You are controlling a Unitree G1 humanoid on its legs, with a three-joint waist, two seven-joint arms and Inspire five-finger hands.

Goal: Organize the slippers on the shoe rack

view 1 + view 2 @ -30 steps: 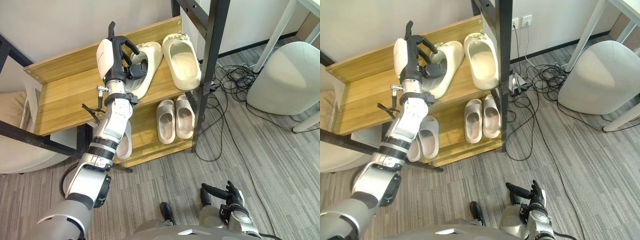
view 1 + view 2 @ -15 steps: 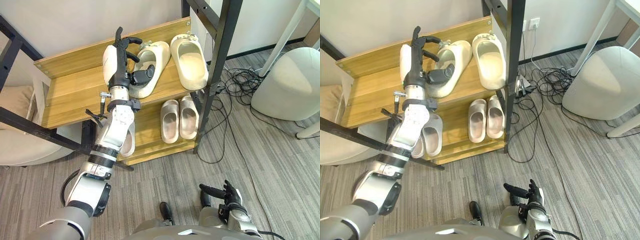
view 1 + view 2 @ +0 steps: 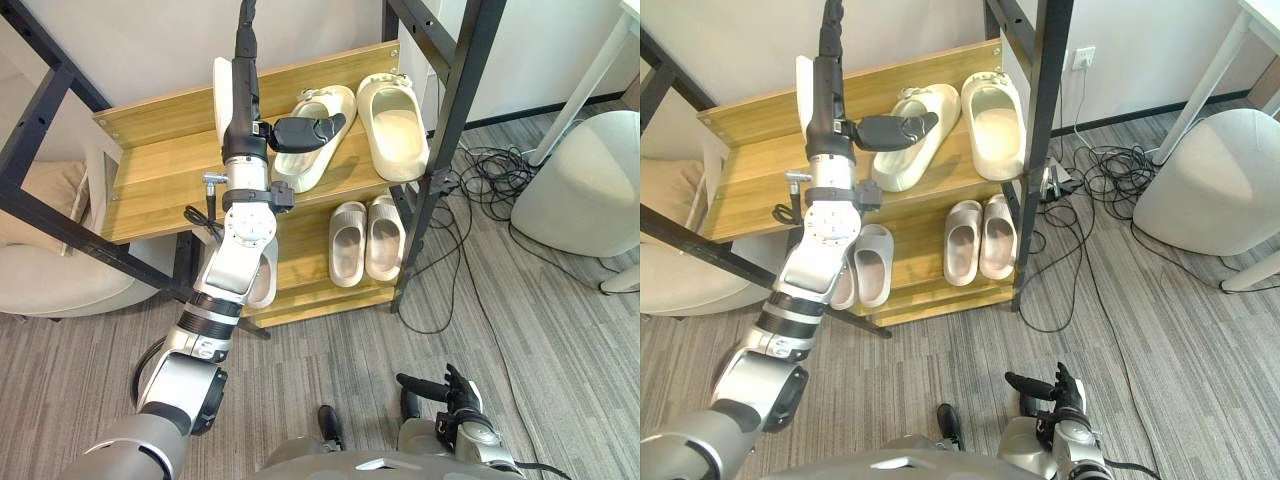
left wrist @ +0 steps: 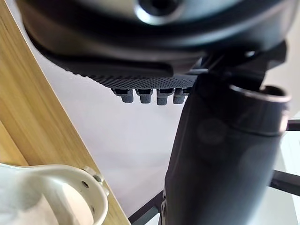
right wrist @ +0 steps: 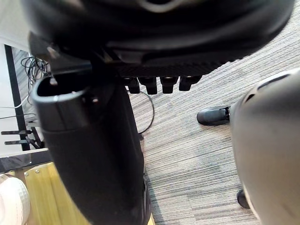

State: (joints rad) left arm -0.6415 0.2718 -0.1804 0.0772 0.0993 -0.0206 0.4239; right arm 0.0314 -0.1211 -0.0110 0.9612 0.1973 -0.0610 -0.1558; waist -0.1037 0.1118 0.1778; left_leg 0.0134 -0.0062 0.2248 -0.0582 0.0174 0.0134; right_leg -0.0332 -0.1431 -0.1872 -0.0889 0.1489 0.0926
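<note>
Wooden shoe rack with black posts stands against a white wall on grey striped carpet; two cream slippers lie on its upper shelf, two paler pairs below; left hand is raised over the upper shelf, fingers straight, thumb out above one slipper; right hand hangs low, fingers loosely spread.

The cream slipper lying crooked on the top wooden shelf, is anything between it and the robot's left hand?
Nothing visible. The left hand is open beside the tilted cream slipper, thumb stretched across it. The second cream slipper lies on its other side, out of the way.
</note>
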